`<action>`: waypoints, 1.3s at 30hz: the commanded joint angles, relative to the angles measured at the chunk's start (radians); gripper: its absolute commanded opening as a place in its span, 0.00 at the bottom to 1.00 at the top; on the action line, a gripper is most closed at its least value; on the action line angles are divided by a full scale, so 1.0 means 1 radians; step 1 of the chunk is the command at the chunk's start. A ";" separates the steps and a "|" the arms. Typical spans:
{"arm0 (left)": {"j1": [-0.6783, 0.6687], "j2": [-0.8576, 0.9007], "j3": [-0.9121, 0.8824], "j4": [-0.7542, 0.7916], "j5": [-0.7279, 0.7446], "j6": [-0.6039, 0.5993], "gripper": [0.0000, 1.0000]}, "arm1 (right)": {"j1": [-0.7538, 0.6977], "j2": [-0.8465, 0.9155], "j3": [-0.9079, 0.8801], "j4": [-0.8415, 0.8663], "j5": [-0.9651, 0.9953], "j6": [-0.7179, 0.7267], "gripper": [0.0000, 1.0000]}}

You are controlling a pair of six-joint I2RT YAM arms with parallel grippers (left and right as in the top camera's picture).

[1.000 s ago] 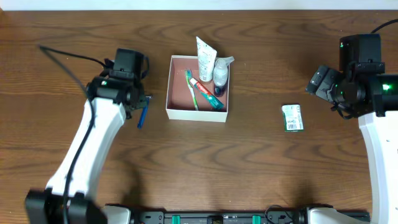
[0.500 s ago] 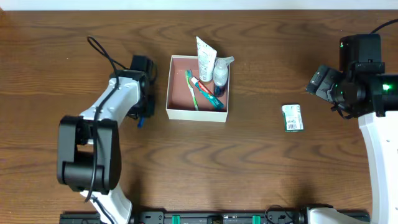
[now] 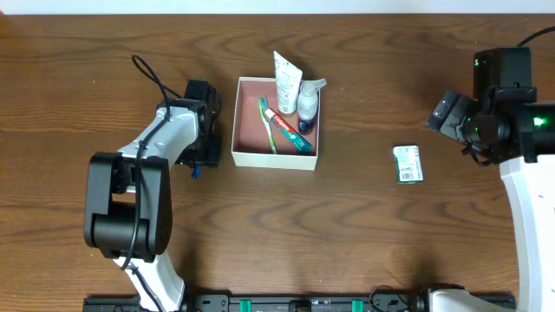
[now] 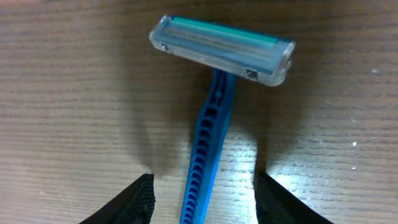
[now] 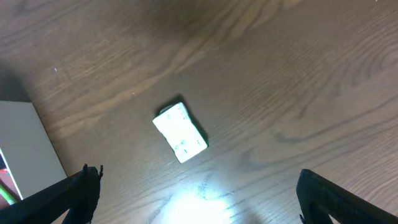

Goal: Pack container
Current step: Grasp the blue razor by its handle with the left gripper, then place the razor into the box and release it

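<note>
The container (image 3: 273,159) is a square white box with a pink inside at the table's middle. It holds a toothbrush (image 3: 268,126), a toothpaste tube (image 3: 290,128), a white tube (image 3: 285,80) and a small bottle (image 3: 307,104). A blue razor (image 4: 210,134) with a clear teal head lies on the wood just left of the box; only its tip (image 3: 196,170) shows from above. My left gripper (image 4: 202,202) is open, low over the table, its fingers either side of the razor's handle. My right gripper (image 5: 199,199) is open and empty, above a green-and-white packet (image 5: 180,133).
The green-and-white packet (image 3: 408,164) lies on the wood to the right of the box, about a box-width away. The box's white corner (image 5: 25,143) shows at the left edge of the right wrist view. A black cable loops off the left arm.
My left arm has swung in toward the box and dropped low over the blue razor, fingers now astride its handle. The right arm and the packet have not moved.
</note>
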 commanded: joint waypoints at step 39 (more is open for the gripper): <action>-0.274 -0.367 -0.013 0.271 0.075 -0.767 0.06 | -0.006 0.001 0.002 -0.002 0.007 0.016 0.99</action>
